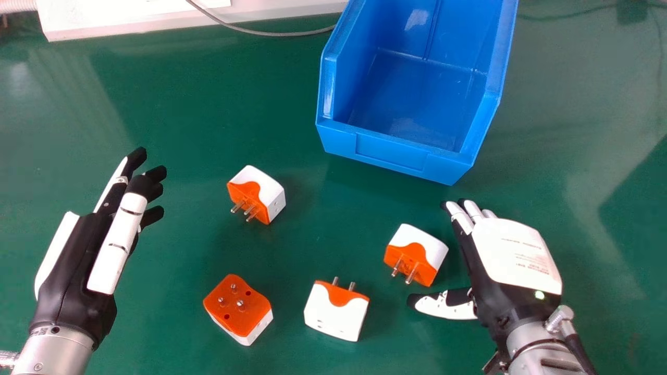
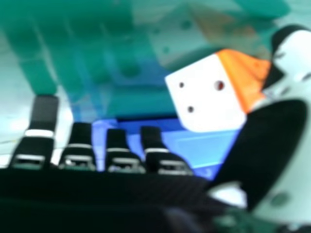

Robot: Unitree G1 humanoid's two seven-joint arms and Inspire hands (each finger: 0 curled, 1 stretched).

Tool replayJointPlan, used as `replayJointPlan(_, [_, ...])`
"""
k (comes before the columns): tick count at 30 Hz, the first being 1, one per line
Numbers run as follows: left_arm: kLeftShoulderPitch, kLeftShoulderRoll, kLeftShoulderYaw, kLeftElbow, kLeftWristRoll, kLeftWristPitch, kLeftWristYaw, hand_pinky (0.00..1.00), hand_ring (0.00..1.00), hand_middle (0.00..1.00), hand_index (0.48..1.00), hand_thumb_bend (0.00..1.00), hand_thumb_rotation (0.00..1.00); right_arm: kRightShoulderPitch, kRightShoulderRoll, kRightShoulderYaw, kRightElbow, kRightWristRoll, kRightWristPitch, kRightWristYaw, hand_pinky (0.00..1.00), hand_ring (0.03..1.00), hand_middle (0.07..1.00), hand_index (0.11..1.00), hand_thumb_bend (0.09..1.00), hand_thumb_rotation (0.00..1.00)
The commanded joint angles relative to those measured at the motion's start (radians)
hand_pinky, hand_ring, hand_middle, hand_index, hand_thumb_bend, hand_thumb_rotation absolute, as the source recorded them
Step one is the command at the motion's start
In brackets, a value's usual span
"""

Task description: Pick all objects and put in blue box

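The right hand (image 1: 513, 255) is spread on the robot's right, its fingers extended and its thumb held apart, with an orange-and-white adapter (image 1: 426, 246) just beside it, pins toward the robot. Left of that, a second adapter (image 1: 333, 315) has its pins toward the blue box (image 1: 391, 150). Farther left, a third adapter (image 1: 237, 307) lies pins up, and beyond it a fourth adapter (image 1: 266, 190) has its pins toward the robot. The left hand (image 1: 70, 260) has its fingers straight over the green worktop (image 1: 292, 125). The blue box stands beyond all four adapters, right of centre.
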Motion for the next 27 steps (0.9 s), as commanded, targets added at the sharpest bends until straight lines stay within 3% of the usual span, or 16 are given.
replayJointPlan(1, [-0.006,0.013,0.008,-0.029,-0.008,-0.001,-0.002,0.89,0.92,0.92,0.960,0.56,0.94,0.002,-0.005,0.014,0.009,0.004,0.007,0.029,0.84,0.927,0.947,0.903,0.558,0.35])
replayJointPlan(5, [-0.005,0.015,0.009,-0.042,-0.008,0.008,-0.001,0.89,0.92,0.92,0.959,0.56,0.93,-0.006,-0.004,0.021,0.015,0.008,-0.002,0.022,0.84,0.926,0.947,0.903,0.559,0.35])
replayJointPlan(20, [-0.013,0.019,0.012,-0.046,-0.006,0.023,-0.002,0.87,0.91,0.91,0.948,0.55,0.90,-0.035,-0.010,0.049,0.026,0.015,-0.024,0.027,0.82,0.915,0.930,0.879,0.566,0.37])
replayJointPlan(27, [-0.011,0.022,0.012,-0.065,-0.006,0.042,0.000,0.86,0.91,0.91,0.945,0.55,0.90,-0.068,-0.025,0.075,0.039,0.011,-0.013,0.076,0.78,0.888,0.905,0.853,0.562,0.39])
